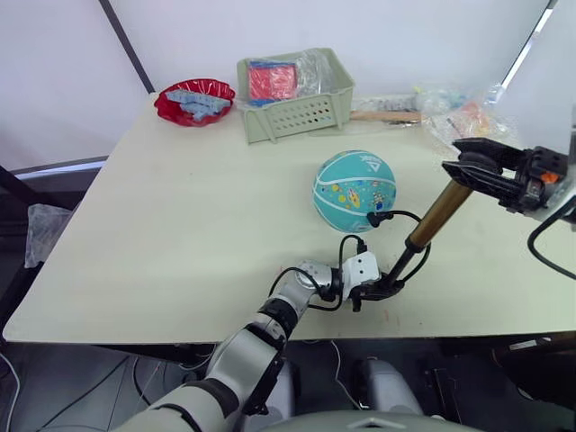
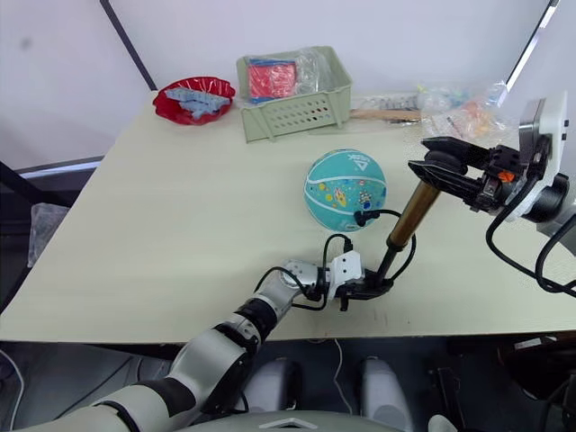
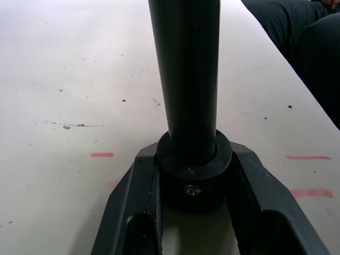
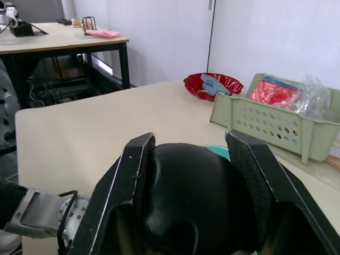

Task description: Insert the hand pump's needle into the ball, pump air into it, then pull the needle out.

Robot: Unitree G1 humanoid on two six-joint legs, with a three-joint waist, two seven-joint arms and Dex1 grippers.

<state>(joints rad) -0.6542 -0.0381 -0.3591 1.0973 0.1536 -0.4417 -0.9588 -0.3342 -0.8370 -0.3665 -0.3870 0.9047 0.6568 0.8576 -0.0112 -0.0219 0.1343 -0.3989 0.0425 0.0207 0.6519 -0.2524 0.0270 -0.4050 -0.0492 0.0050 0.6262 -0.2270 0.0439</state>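
Down at the near edge, the left end effector (image 1: 382, 290) clamped the hand pump (image 1: 438, 216) by its black base on the tabletop (image 1: 180, 225). The ball (image 1: 355, 191) sat just behind, hose looping to it. Up right, the right end effector (image 1: 472, 169) gripped the T-handle.

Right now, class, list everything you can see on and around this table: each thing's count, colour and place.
Teal rubber ball: one, table centre.
Bronze-gold hand pump: one, tilted, base on table beside ball.
Thin black hose: one, loops from pump to ball.
Green perforated basket: one, far side, holding red packet.
Red bowl: one, far left corner.
Cream table: one.
Left gripper: black, shut on pump's base.
Right gripper: black, shut on pump's handle.
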